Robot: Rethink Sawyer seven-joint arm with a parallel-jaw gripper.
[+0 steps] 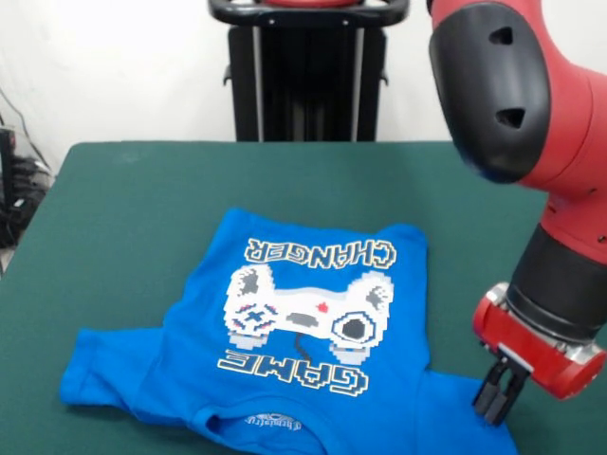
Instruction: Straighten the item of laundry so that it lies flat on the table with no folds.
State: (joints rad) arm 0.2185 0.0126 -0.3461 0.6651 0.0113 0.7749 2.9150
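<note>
Fingers [500, 396] are hanging closed together, gripping nothing, at the sleeve edge of the T-shirt [294, 365], which is lying toward six o'clock across the worktop [142, 199].

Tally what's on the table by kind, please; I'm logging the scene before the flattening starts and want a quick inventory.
Blue T-shirt: 1
Green table: 1
Red and black robot arm: 1
End effector, at the shirt's sleeve edge: 1
Black pedestal stand behind the table: 1
Total: 5
</note>
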